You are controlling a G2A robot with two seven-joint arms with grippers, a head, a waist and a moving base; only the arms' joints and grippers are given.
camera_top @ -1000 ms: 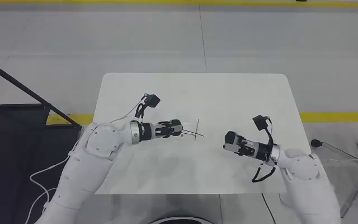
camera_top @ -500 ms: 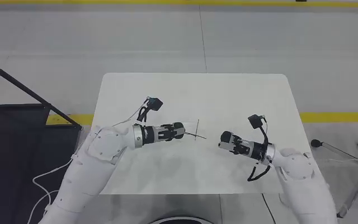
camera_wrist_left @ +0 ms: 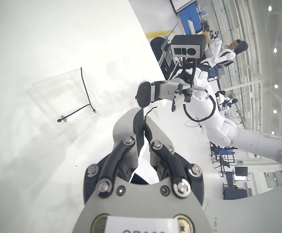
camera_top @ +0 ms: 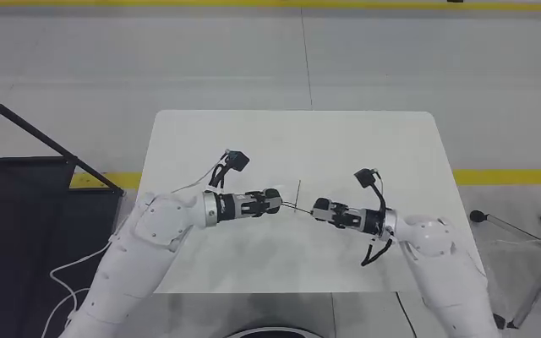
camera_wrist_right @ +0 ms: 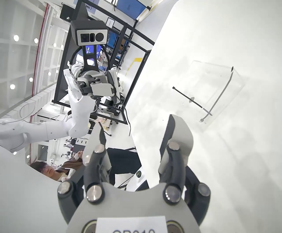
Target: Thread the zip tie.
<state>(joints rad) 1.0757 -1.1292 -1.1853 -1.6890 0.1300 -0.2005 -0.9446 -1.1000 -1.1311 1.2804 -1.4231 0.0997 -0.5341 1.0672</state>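
Now the left gripper (camera_top: 273, 201) pinches the zip tie (camera_top: 294, 205); the right gripper (camera_top: 318, 208), jaws spread, sits just beside its tip. Threading apparently not yet started.

A thin black zip tie (camera_wrist_left: 151, 109) is sticking out, slightly curled, from the left gripper (camera_wrist_left: 143, 120), which is pinching it

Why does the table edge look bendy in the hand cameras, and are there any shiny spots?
Left wrist view: the wide lens curves the table edge, and ceiling lamps glow as bright dots. Right wrist view: the same bend, and the clear tray casts only a faint grey shadow. Top view: the table edges look straight under even light.
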